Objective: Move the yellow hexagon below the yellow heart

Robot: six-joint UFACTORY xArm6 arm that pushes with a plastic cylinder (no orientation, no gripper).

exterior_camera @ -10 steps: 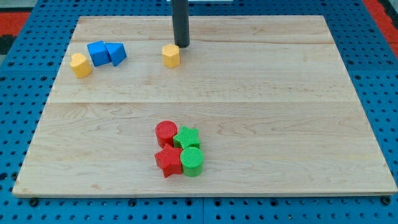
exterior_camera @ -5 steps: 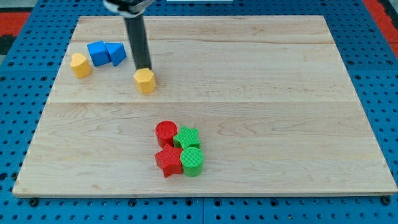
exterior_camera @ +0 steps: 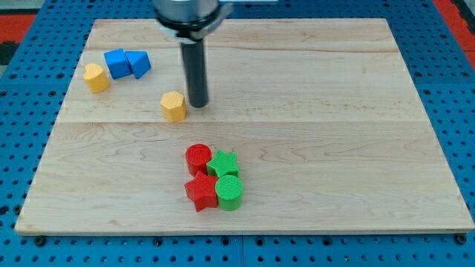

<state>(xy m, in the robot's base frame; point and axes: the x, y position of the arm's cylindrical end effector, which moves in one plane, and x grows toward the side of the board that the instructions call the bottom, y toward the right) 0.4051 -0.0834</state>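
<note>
The yellow hexagon (exterior_camera: 174,106) lies on the wooden board left of centre. The yellow heart (exterior_camera: 95,77) sits near the board's left edge, up and to the left of the hexagon. My tip (exterior_camera: 198,104) rests on the board just to the right of the hexagon, close to it or touching it.
A blue cube (exterior_camera: 116,63) and a blue triangular block (exterior_camera: 139,63) sit side by side right of the heart. A cluster of a red cylinder (exterior_camera: 198,158), green star (exterior_camera: 223,163), red star (exterior_camera: 200,193) and green cylinder (exterior_camera: 229,192) lies lower down, near the middle.
The yellow hexagon was pushed down and left from the board's upper middle. My tip went from above it to its right side.
</note>
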